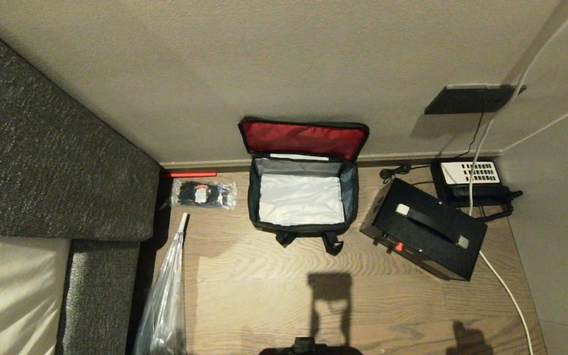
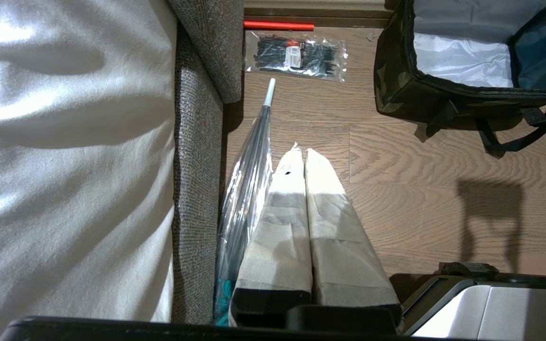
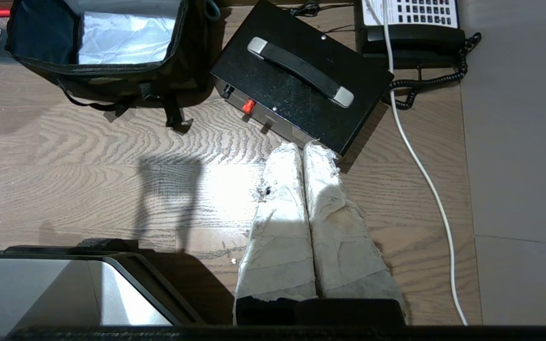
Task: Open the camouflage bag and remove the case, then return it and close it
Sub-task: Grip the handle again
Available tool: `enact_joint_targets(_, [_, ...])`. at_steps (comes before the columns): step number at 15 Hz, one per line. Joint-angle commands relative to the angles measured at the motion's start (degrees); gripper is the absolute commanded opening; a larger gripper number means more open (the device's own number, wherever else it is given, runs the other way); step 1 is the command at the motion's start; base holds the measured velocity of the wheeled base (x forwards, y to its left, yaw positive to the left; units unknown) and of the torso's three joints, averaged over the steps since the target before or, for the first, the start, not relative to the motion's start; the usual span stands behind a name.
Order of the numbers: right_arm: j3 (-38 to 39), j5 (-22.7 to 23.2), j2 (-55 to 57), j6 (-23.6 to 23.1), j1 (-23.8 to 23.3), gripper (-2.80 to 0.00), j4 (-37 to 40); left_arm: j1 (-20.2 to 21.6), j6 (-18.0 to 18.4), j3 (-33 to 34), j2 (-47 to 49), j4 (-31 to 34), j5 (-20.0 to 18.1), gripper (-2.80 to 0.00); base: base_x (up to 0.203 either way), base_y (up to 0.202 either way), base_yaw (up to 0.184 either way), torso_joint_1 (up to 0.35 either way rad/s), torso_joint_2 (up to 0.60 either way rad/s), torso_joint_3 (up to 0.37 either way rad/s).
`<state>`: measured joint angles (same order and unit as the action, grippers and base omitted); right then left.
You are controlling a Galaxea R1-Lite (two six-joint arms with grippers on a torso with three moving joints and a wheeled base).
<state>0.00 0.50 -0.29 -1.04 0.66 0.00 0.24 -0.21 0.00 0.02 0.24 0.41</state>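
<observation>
Both grippers are parked and clenched on nothing — your left gripper (image 2: 304, 154) hangs over the wooden floor (image 1: 264, 296) beside a clear umbrella (image 2: 249, 166), your right gripper (image 3: 301, 148) sits just short of the case (image 3: 301, 85). Your camouflage bag (image 1: 301, 197) stands against the wall with its red-lined lid flipped up and the silvery inside bare. That case sits on the floor just right of the bag — a black telephone (image 1: 471, 182) is right behind it.
</observation>
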Motion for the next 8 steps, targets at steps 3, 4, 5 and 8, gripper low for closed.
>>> enact_joint_targets(3, [0.0,0.03,0.03,-0.02,0.04,-2.8,0.0,0.02,-0.02,0.18,-0.11,0.02,0.02,-2.8,0.0,0.0,0.0,0.0,0.0,0.0])
enact_joint_targets(4, [0.0,0.03,0.12,-0.02,0.04,-2.8,0.0,0.02,-0.05,0.18,-0.11,0.02,0.02,-2.8,0.0,0.0,0.0,0.0,0.0,0.0])
enact_joint_targets(5, [0.0,0.03,0.12,-0.02,0.04,-2.8,0.0,0.02,-0.05,0.18,-0.11,0.02,0.02,-2.8,0.0,0.0,0.0,0.0,0.0,0.0])
enact_joint_targets(8, [0.0,0.03,0.12,-0.02,0.04,-2.8,0.0,0.02,-0.05,0.18,-0.11,0.02,0.02,-2.8,0.0,0.0,0.0,0.0,0.0,0.0])
